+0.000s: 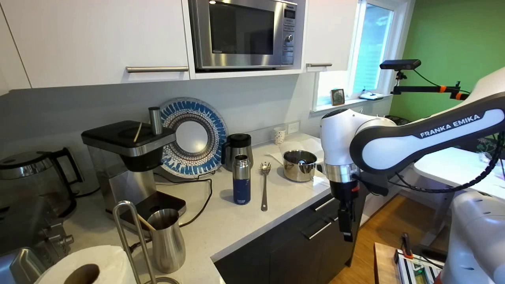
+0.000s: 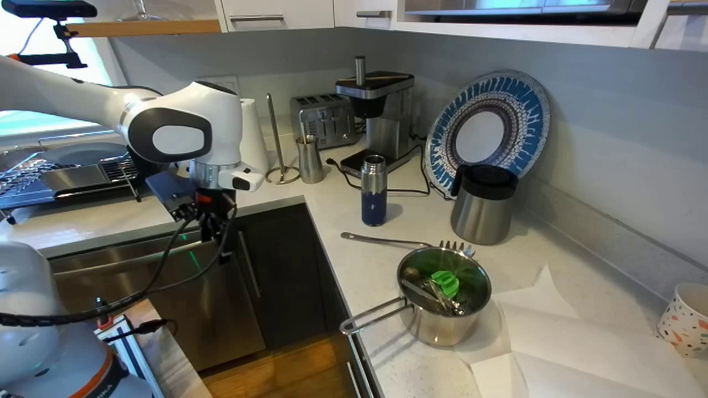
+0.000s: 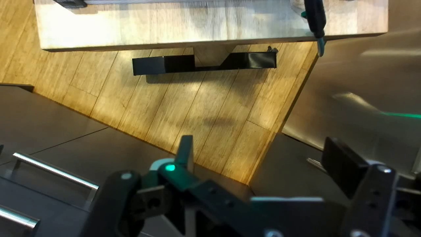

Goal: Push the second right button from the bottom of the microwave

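- This is a kitchen; a home's or an office's, I can't tell from here.
- White cabinets (image 1: 98, 43) hang over a pale counter (image 1: 221, 225), a microwave (image 1: 244, 34) set among them.
- Dark drawers (image 1: 311, 221) sit under it.
- Along the counter: coffee maker (image 1: 133, 187), toaster (image 2: 327, 124), jug (image 2: 481, 216), pot (image 2: 442, 327), fork (image 1: 264, 191), paper roll (image 2: 253, 138).

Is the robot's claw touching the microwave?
Apart. An exterior view shows it plainly: the claw hangs low, pointing down, while the microwave sits up much higher, with a big gap between them.
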Robot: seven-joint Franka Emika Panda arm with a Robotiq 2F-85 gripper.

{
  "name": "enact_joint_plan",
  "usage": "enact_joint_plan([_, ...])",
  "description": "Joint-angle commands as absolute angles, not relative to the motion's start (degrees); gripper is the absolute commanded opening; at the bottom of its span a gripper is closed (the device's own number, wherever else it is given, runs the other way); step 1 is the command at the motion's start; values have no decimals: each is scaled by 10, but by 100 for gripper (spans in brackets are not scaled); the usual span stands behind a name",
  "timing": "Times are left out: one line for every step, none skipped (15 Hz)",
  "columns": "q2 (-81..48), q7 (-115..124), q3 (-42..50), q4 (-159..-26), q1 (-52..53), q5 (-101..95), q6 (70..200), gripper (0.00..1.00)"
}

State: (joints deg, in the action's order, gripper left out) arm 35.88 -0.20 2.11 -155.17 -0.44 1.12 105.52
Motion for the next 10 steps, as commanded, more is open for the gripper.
enact_joint_plan([359, -4, 18, -1551, -8, 13, 1053, 100])
enact_joint_plan([359, -4, 18, -1551, -8, 13, 1053, 100])
enact_joint_plan([359, -4, 18, -1551, -8, 13, 1053, 100])
enact_joint_plan([359, 3, 17, -1551, -11, 10, 1060, 100])
enact_joint_plan([371, 24, 18, -1550, -25, 5, 1079, 100])
enact_joint_plan([379, 34, 18, -1548, -34, -2, 1092, 100])
enact_joint_plan([394, 43, 23, -1543, -48, -10, 1102, 100])
enact_joint_plan([403, 48, 26, -1538, -60, -18, 1111, 100])
enact_joint_plan([415, 52, 31, -1529, -75, -27, 1114, 100])
enact_joint_plan([424, 55, 35, -1522, -90, -38, 1121, 100])
